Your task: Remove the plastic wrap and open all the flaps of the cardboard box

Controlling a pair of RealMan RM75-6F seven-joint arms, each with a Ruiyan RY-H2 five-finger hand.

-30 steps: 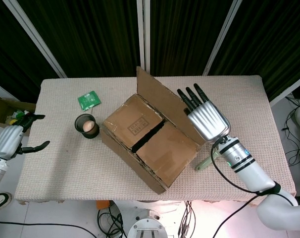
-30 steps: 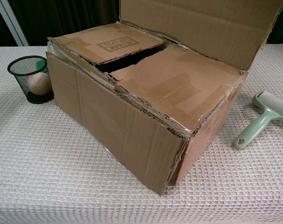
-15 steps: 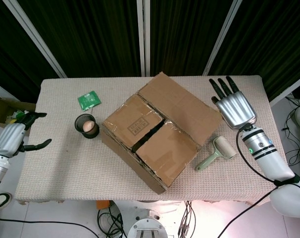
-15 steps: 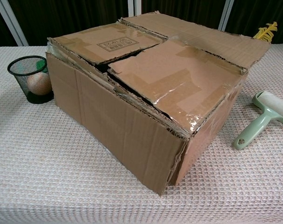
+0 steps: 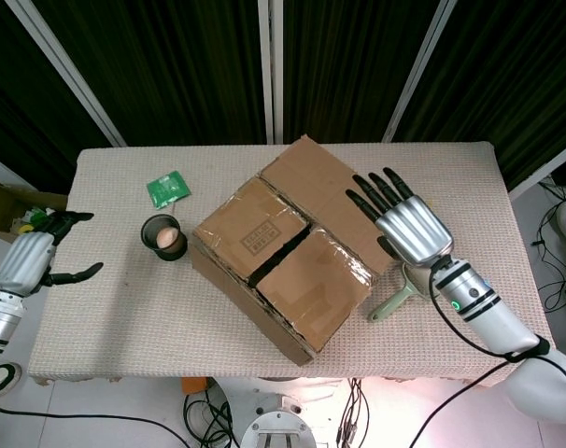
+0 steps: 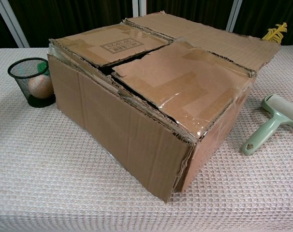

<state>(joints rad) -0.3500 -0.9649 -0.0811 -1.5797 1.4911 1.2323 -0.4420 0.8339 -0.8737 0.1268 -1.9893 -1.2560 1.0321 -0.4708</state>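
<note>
A brown cardboard box [image 5: 283, 271] [image 6: 151, 116] sits askew in the middle of the table. Its far long flap [image 5: 334, 201] [image 6: 204, 36] lies folded out flat behind it. Two inner flaps, the left one [image 5: 253, 227] and the right one [image 5: 316, 280], still cover the top with a dark gap between them. Shiny tape or wrap clings to the right flap [image 6: 185, 87]. My right hand [image 5: 409, 224] hovers open, fingers spread, over the outer edge of the far flap. My left hand [image 5: 35, 257] hangs open off the table's left edge. Neither hand shows in the chest view.
A black mesh cup [image 5: 163, 237] [image 6: 33, 81] with a ball inside stands left of the box. A green packet [image 5: 168, 189] lies behind it. A pale green lint roller [image 5: 403, 291] [image 6: 272, 123] lies right of the box, under my right wrist.
The far flap, upright a second ago, has dropped flat outward. My right hand pulled away to the right, then came back over the flap's edge. The left hand barely shifted.
</note>
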